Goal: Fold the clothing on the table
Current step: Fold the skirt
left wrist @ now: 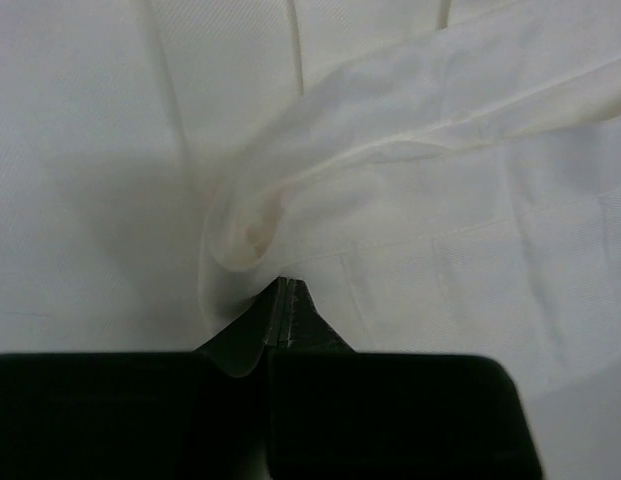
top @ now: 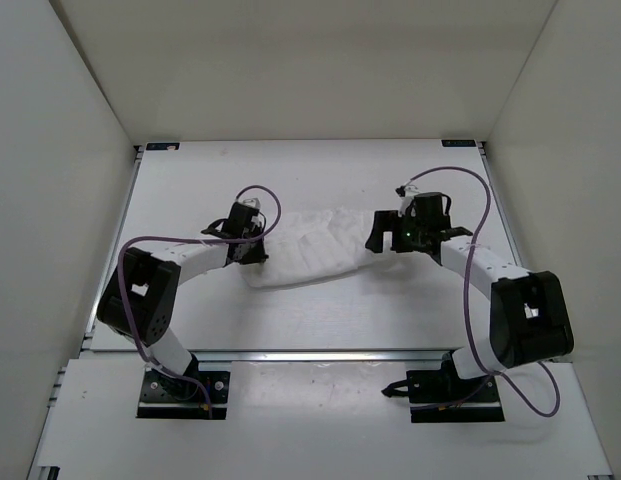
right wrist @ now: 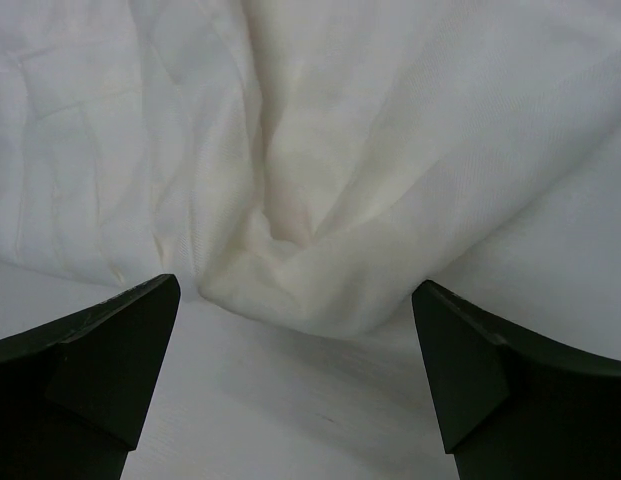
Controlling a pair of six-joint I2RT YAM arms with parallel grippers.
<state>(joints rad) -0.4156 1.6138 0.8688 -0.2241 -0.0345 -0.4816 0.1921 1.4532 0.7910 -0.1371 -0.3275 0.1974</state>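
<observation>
Clothing [top: 312, 250] bunched on table [top: 320, 175], left fingers [left wrist: 310, 328] pinching it.

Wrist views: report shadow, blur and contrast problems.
Left wrist: the shut left tool is featureless black; a soft grey shadow lies left of the fold in the thin white fabric garment. Right wrist: the open right tool is blurred at its edges; garment and flat white table barely separate.

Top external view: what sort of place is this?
Probably an enclosed robot test cell: plain white walls box in a flat white rectangular tabletop, two black-and-white arms are bolted at its near edge, and one wrinkled white fabric garment lies between them.
</observation>
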